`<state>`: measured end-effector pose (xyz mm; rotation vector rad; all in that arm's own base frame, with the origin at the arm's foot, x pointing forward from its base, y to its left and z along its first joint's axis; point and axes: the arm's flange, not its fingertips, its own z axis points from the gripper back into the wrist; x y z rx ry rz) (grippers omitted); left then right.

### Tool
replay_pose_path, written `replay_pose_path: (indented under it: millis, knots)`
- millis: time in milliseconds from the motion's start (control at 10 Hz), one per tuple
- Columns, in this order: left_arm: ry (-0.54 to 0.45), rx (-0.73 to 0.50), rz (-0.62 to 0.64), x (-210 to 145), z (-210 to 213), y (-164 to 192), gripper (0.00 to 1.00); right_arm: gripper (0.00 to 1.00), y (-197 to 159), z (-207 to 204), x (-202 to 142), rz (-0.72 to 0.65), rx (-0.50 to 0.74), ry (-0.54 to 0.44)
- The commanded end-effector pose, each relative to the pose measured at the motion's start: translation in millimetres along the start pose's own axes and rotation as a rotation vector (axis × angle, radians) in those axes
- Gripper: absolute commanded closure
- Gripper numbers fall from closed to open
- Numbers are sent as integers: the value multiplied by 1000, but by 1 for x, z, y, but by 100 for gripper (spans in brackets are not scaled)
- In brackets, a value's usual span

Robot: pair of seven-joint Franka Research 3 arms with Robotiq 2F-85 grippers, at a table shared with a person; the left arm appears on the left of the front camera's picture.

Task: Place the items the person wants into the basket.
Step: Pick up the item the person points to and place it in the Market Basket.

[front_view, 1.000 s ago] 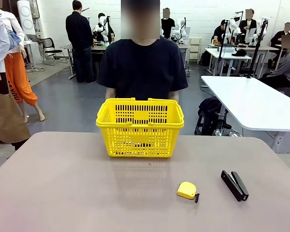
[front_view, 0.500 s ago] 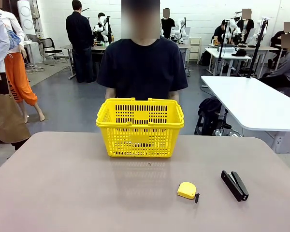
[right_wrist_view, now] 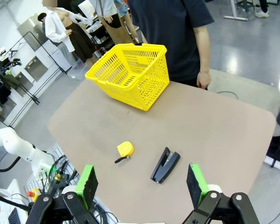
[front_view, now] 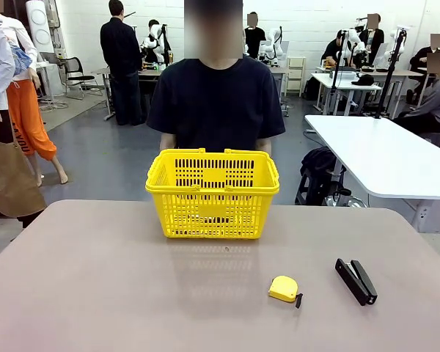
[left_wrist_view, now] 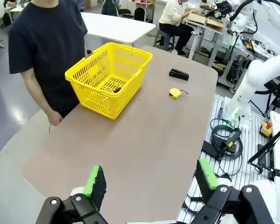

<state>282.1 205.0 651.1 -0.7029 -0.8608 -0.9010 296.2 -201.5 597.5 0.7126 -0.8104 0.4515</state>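
The left pincer is seen released, its green pads spread wide above the near edge of the surface. The right pincer is likewise released, empty. The yellow basket stands at the far side, just before the person. A dark item is glimpsed inside it. A tape measure and a stapler lie apart on the near right.

Front cam: low at robot's edge, facing across table at yellow basket and person behind it. Left wrist cam: high, off to basket's side, looking down over table. Right wrist cam: high, opposite side. All 3 share basket, tape measure, stapler.
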Motion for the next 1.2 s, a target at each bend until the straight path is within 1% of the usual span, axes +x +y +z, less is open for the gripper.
replay_pose_path:
  millis: [0, 1100]
  knots:
    - [-18, -8, -10, -1, 2, 0, 0, 0, -1, -1, 1, 15, 18, -23]
    - [-18, -8, -10, -1, 2, 0, 0, 0, -1, -1, 1, 15, 18, -23]
